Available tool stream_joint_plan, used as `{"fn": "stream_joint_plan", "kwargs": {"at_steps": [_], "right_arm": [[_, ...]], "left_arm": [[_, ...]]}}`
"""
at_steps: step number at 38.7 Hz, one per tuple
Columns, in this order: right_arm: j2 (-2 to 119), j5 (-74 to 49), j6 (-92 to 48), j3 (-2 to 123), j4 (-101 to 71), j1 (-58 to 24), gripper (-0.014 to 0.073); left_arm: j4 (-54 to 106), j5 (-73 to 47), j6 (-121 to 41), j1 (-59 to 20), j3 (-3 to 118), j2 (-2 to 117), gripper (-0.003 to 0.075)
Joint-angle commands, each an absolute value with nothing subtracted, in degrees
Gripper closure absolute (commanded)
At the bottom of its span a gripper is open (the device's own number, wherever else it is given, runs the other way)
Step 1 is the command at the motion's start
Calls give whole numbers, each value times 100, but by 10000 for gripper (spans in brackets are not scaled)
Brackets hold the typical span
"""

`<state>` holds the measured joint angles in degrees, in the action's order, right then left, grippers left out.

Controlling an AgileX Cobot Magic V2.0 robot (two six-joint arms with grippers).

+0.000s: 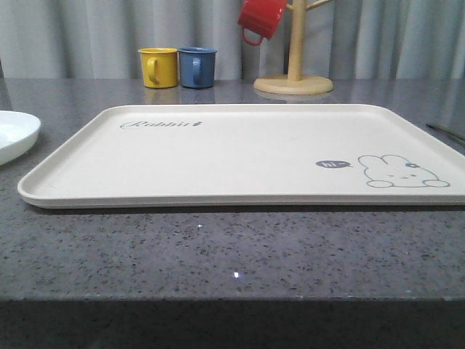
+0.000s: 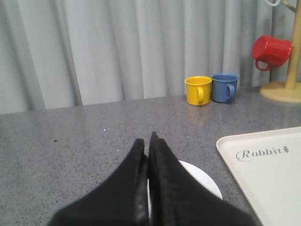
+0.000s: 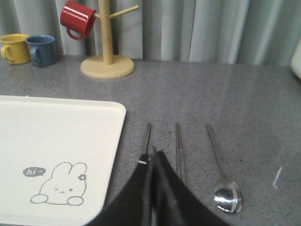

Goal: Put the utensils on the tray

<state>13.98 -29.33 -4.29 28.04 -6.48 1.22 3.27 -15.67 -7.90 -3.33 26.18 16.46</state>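
The cream tray with the rabbit drawing lies bare in the middle of the table. A white plate sits to its left. In the left wrist view my left gripper is shut with nothing in it, above the plate and left of the tray's corner. My right gripper is also shut and holds nothing, just right of the tray. Beyond it lie a slim silver handle, its head hidden by my fingers, flat chopsticks and a spoon.
A yellow mug and a blue mug stand behind the tray. A red mug hangs on a wooden mug tree at the back. A thin metal piece shows at the table's right edge.
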Motion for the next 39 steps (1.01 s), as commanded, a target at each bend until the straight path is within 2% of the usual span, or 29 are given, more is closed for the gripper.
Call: {"fn": "stream_joint_plan", "kwargs": {"at_steps": [1, 6, 9, 11, 16, 18, 20, 22, 28, 39], "right_arm": [[1783, -2500, -462, 3068, -662, 164, 652], [1809, -2517, -462, 3068, -662, 164, 648], [1809, -2543, -462, 3068, -662, 164, 591], [1809, -2543, -462, 3068, -662, 164, 495], [1809, -2532, -462, 3068, -657, 164, 180], [1809, -2512, -462, 3068, -657, 164, 55], [1809, -2492, -462, 3068, -657, 164, -26], [1809, -2468, -462, 3068, -657, 164, -73], [1809, -2474, -462, 3068, -657, 164, -57], [1809, -2474, -462, 3068, -657, 164, -57]], "left_arm": [[333, -1214, -726, -329, 2888, 1909, 738], [333, -1226, -726, -329, 2888, 1897, 723], [333, -1214, -726, -329, 2878, 1897, 638], [333, -1214, -726, -329, 2878, 1897, 542], [333, -1197, -726, -329, 2878, 1897, 206], [333, -1190, -726, -329, 2878, 1897, 118], [333, -1165, -726, -329, 2878, 1897, 67], [474, -1189, -726, -329, 2878, 1897, 57], [600, -1231, -726, -329, 2929, 2026, 74], [600, -2402, -819, -329, 4128, 3729, 137]]}}
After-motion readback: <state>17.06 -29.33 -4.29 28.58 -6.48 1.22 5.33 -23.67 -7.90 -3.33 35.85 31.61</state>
